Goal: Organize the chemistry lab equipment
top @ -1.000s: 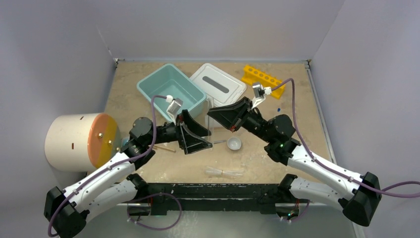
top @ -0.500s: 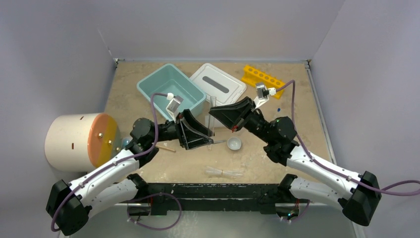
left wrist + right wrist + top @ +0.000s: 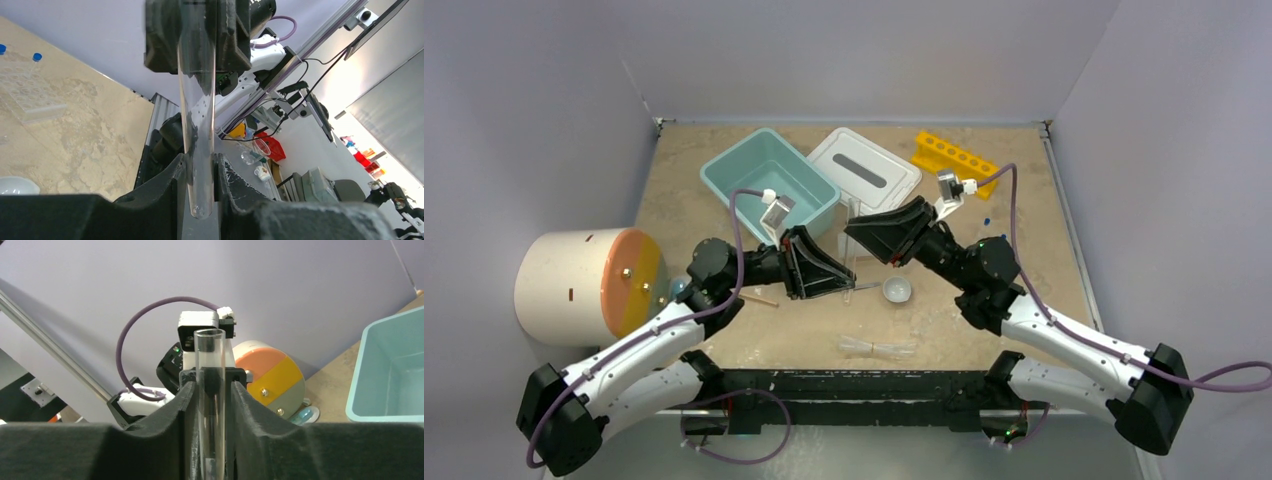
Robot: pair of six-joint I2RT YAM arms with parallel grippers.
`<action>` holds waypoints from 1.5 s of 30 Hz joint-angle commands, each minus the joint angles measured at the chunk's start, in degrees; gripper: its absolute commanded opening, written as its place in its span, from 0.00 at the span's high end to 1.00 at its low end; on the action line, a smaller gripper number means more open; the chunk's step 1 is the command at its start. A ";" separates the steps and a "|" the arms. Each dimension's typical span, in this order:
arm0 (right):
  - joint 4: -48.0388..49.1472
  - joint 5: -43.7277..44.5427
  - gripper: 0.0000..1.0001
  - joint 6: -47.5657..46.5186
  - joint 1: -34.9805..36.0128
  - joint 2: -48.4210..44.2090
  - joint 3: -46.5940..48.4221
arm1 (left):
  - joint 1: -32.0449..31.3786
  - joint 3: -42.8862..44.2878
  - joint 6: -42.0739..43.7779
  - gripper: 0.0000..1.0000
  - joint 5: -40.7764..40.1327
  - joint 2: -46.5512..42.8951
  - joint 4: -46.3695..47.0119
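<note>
A clear test tube [image 3: 197, 125] stands upright between my two grippers above the middle of the table [image 3: 852, 262]. My left gripper [image 3: 200, 175] is shut on its rounded lower end, both pads touching the glass. My right gripper [image 3: 210, 405] sits around the tube's open upper part [image 3: 210, 390] with a small gap on each side, so it is open. From above, the left gripper's tips are further front than the right gripper's. A tiny white bowl [image 3: 897, 290] lies just right of them, and a wooden stick [image 3: 759, 297] lies left.
The teal tub [image 3: 769, 185] and its white lid [image 3: 864, 170] are behind the grippers, with a yellow tube rack [image 3: 956, 160] at the back right. The cream cylinder [image 3: 589, 283] stands at the far left. Clear tubes [image 3: 879, 347] lie near the front edge.
The left jaws have closed onto the tube's lower end. The right jaws have eased apart from it. Both arms have stayed almost in place.
</note>
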 commanded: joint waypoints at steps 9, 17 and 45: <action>-22.02 -7.16 0.36 -10.28 0.18 -6.27 5.07 | -0.30 3.49 19.02 1.00 5.54 -8.92 -22.62; -33.56 -15.93 0.33 -15.94 0.20 -7.86 9.57 | -0.31 5.38 26.56 1.00 7.87 -11.97 -36.61; -33.71 -18.07 0.79 -15.46 0.20 -6.65 11.67 | -0.31 5.66 27.11 1.00 11.37 -9.82 -36.53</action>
